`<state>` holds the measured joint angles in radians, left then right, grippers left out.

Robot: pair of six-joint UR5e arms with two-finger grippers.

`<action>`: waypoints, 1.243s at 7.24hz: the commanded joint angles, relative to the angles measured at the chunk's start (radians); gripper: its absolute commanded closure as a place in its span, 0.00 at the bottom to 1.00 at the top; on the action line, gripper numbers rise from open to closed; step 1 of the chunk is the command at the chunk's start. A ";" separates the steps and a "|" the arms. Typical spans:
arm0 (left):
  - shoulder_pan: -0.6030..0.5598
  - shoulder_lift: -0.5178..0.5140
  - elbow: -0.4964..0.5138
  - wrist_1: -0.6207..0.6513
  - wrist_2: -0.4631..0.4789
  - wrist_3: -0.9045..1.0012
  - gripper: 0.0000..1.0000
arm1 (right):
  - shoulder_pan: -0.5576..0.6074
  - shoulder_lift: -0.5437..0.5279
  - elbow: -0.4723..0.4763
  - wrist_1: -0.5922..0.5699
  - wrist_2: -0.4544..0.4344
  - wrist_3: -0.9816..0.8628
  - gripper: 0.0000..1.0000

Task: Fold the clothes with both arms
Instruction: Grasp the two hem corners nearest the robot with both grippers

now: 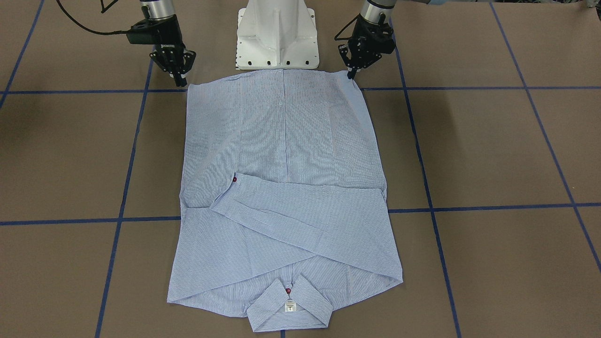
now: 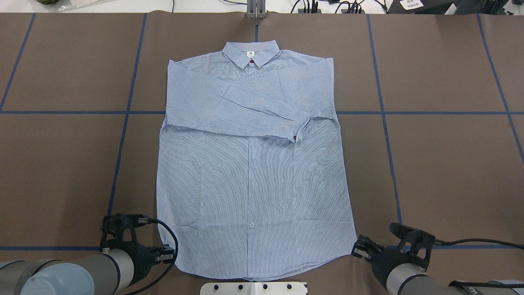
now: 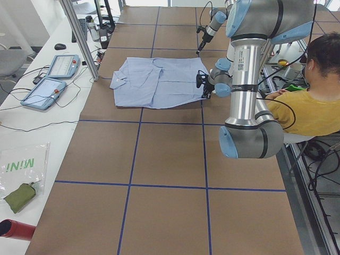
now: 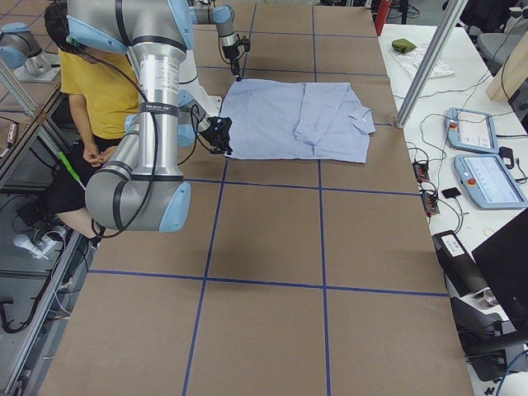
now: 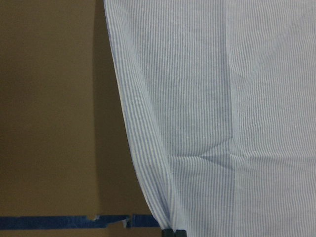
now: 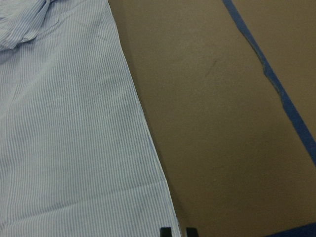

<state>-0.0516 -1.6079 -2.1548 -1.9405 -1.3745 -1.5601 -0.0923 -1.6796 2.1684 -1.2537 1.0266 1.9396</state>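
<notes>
The light blue-and-white striped shirt (image 1: 281, 141) (image 2: 254, 176) lies flat on the brown table, collar (image 2: 251, 53) at the far side and hem toward the robot's base. Its sleeves are folded across the chest, and a red-buttoned cuff (image 2: 297, 135) lies on top. My left gripper (image 1: 351, 74) (image 2: 163, 253) sits at the hem corner on its side, and in the left wrist view its fingertips (image 5: 174, 232) are shut on the shirt's edge (image 5: 148, 173). At the other hem corner, my right gripper (image 1: 181, 80) (image 2: 362, 249) (image 6: 178, 231) has its fingertips still partly open at the edge (image 6: 148, 163).
The white pedestal base (image 1: 277, 33) stands just behind the hem. Blue tape lines (image 1: 469, 206) grid the table. A seated person in a yellow shirt (image 3: 305, 109) is behind the robot. Teach pendants (image 3: 53, 79) and cables lie on the white bench beyond the collar.
</notes>
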 commanded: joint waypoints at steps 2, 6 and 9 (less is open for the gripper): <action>0.001 0.000 0.000 0.000 0.008 0.000 1.00 | -0.012 0.040 -0.038 -0.030 -0.019 0.005 0.69; 0.001 0.002 0.000 0.000 0.012 0.000 1.00 | -0.030 0.070 -0.038 -0.107 -0.022 0.005 0.63; 0.001 0.002 0.001 0.002 0.012 0.000 1.00 | -0.043 0.084 -0.061 -0.125 -0.026 0.005 0.63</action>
<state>-0.0506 -1.6062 -2.1544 -1.9395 -1.3622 -1.5601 -0.1310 -1.5987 2.1127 -1.3636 1.0014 1.9451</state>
